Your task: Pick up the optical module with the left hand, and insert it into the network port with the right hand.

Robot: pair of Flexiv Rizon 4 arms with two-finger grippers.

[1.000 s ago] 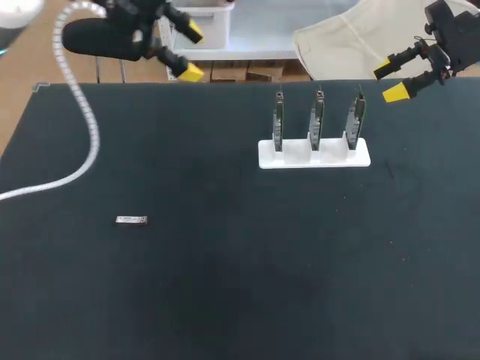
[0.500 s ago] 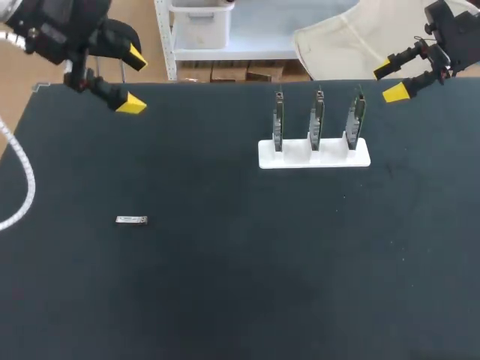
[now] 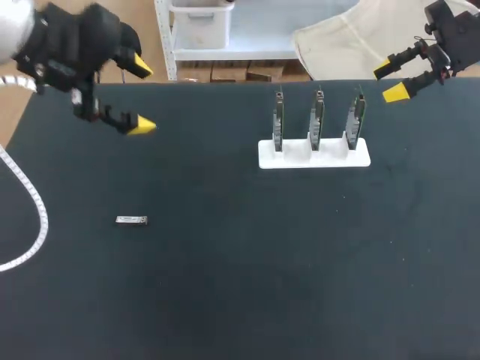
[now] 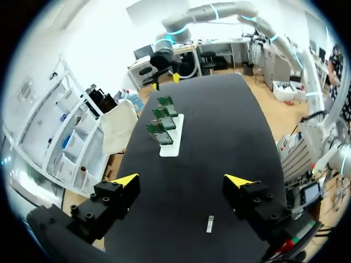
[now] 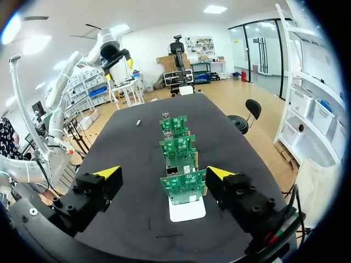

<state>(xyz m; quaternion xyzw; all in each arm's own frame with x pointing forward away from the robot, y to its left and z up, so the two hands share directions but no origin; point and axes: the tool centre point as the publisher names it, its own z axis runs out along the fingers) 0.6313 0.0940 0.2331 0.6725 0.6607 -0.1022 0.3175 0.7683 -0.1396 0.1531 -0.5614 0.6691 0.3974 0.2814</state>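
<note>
Surface: one table (image 3: 225,300), matte black, taking up most of the head view. Item 1: optical module (image 3: 131,220), a small silvery bar lying flat on the table's left half with its long side across the view. It lies alone, well apart from every other item and touched by nothing. The left wrist view shows the optical module (image 4: 209,224) on the black top below the span of that arm's fingers. The right wrist view shows the optical module (image 5: 138,123) as a pale sliver far beyond the boards. Item 2: white base (image 3: 315,154), a low block on the far right half of the table. It carries three circuit boards (image 3: 317,118), upright in an evenly spaced row, edge-on to the head camera. In the right wrist view the circuit boards (image 5: 183,185) are green and stand one behind another on the white base (image 5: 186,209). A silvery network port on each of them can be made out. Item 3: left gripper (image 3: 141,96), raised near the table's far left corner, beyond the module. In the left wrist view the left gripper (image 4: 182,181) is spread wide and holds nothing. Item 4: right gripper (image 3: 389,81), at the table's far edge just beyond the rightmost board. The right gripper (image 5: 163,173) is likewise released and empty, with the nearest board standing ahead of it. Item 5: white spiral conduit (image 3: 30,217), trailing from the left arm and curving over the table's left edge.
</note>
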